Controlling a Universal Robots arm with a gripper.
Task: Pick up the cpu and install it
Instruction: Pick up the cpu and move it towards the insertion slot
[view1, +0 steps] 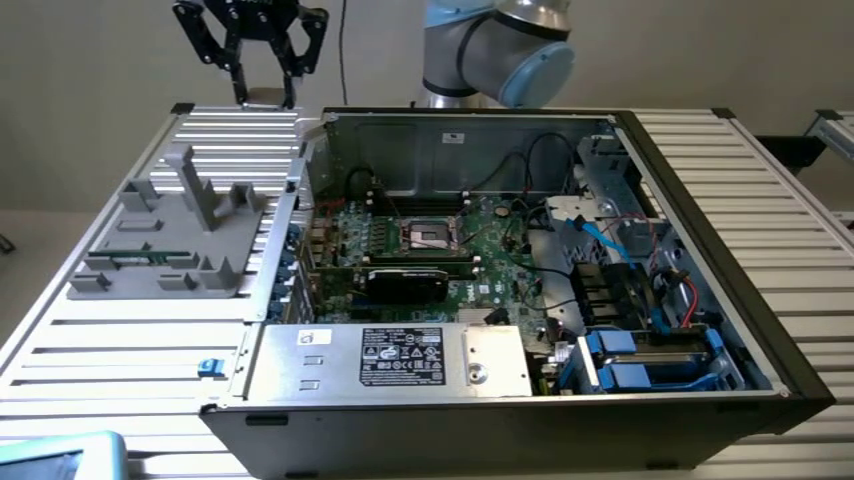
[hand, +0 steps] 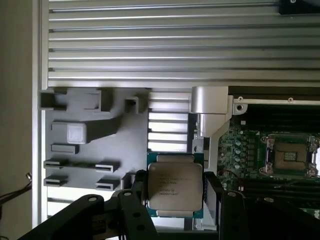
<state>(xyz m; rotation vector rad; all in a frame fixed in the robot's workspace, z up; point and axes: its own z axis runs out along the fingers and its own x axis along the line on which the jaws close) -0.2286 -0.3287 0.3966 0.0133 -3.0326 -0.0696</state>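
Between the fingertips of the gripper (hand: 175, 194): the cpu (hand: 175, 185), flat, metal lid facing the wrist camera, green edge visible along two sides. The jaws stand part-way in and clamp the chip on two opposite edges. Black fingers (hand: 136, 192) touch it on either side. Grip looks square, with no tilt that I can make out.

Height: the gripper (view1: 264, 92) hangs well above the slatted table (view1: 120, 350), at the exterior view's left of the computer case (view1: 694, 200). The chip touches nothing but the fingers.

Below and beside: the grey fixture (view1: 174, 230) sits on the table, just outside the case wall.

Progress (judgement): pick-up is done and the chip is clear of its holder. Install is not done. The socket (view1: 434, 235) on the motherboard (view1: 507, 255) lies uncovered with a dark centre and no chip in it, well apart from the gripper.
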